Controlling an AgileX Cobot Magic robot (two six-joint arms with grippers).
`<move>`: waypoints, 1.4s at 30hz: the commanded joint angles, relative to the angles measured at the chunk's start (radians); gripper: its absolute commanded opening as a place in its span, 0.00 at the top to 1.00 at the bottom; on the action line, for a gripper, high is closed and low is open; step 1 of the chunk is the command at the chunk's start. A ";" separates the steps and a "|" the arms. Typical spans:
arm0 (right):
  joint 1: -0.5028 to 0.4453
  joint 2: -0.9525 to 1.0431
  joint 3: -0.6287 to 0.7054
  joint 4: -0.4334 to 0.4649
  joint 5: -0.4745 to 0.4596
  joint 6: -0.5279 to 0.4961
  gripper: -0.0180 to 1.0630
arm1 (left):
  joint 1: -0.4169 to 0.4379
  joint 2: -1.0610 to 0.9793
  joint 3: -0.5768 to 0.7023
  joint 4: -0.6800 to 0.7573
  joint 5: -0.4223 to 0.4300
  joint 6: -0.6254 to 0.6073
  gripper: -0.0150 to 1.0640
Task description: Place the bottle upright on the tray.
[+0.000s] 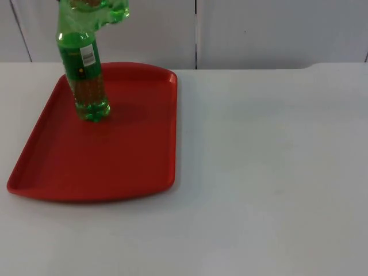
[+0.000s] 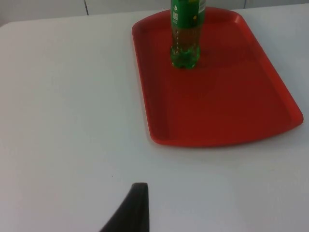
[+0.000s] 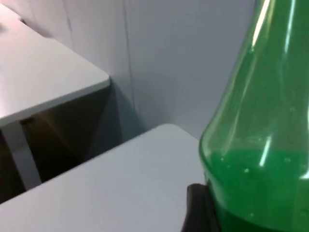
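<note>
The red tray lies on the left part of the white table, its far rim near the table's back edge and the grey partition wall beyond; to the right of the tray the table top runs wide and bare to the picture's edge, and a band of table lies in front of the tray's near rim. In the left wrist view the tray sits well apart from the camera, with a broad stretch of white table between it and the black fingertip.

The green bottle stands upright on the tray's far left part, its base on the red floor close to the left rim and the far rim, its label facing forward; the left wrist view shows the bottle's lower body planted on the tray floor. Its top runs out of the top view.

The right gripper's black fingertip lies against the bottle's green shoulder — touching it on one side; whether the pincer is clamped on the bottle or open I cannot tell. Of the left gripper just that one fingertip shows, so its state cannot be told either; it hangs over bare table, away from tray and bottle.

Behind the bottle in the right wrist view stand the grey wall and a second white table top.
</note>
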 commanded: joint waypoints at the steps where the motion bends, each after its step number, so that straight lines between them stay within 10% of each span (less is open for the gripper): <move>1: -0.007 -0.058 0.190 -0.032 -0.302 0.016 0.98 | 0.000 -0.005 0.004 0.003 -0.002 -0.008 0.01; 7: -0.049 -0.068 0.420 0.091 -0.711 -0.117 0.98 | 0.000 -0.005 0.004 0.004 -0.002 -0.008 0.01; 18: -0.135 -0.059 0.448 0.132 -0.590 -0.156 0.98 | 0.000 -0.005 0.004 0.004 -0.002 -0.008 0.01; 31: -0.147 0.188 0.448 0.231 -1.218 -0.375 0.98 | 0.000 -0.005 0.004 0.004 -0.002 -0.008 0.01; 42: -0.147 0.402 0.347 0.257 -1.317 -0.375 0.98 | 0.000 -0.005 0.004 0.004 -0.002 -0.008 0.01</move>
